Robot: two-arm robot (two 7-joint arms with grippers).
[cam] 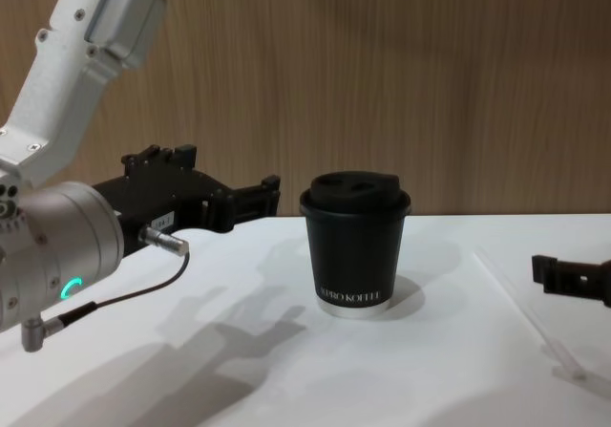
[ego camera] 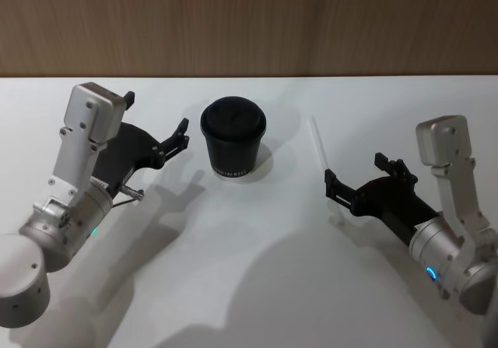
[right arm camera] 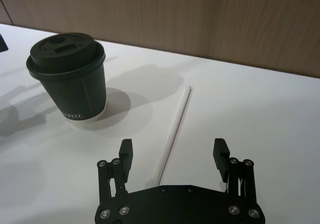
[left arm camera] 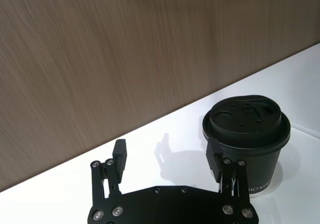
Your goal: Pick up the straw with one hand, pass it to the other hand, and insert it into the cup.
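Note:
The white straw [ego camera: 320, 155] lies flat on the table, right of the cup [ego camera: 233, 142], a black paper cup with a domed lid standing upright. My right gripper [ego camera: 355, 169] is open and hovers low over the straw's near end. In the right wrist view the straw [right arm camera: 176, 129] runs between the right gripper's [right arm camera: 173, 146] spread fingers, untouched, with the cup [right arm camera: 70, 78] farther off. My left gripper [ego camera: 156, 116] is open and empty, raised left of the cup. The left wrist view shows the left gripper [left arm camera: 167, 151] beside the cup [left arm camera: 247, 134]. The chest view has the cup [cam: 355, 245] at centre.
The white table [ego camera: 257, 270] is backed by a wood-panelled wall [ego camera: 249, 21]. In the chest view my left gripper [cam: 229, 171] is held above the table at the left, and my right gripper [cam: 563, 276] enters low at the right edge near the straw [cam: 525, 310].

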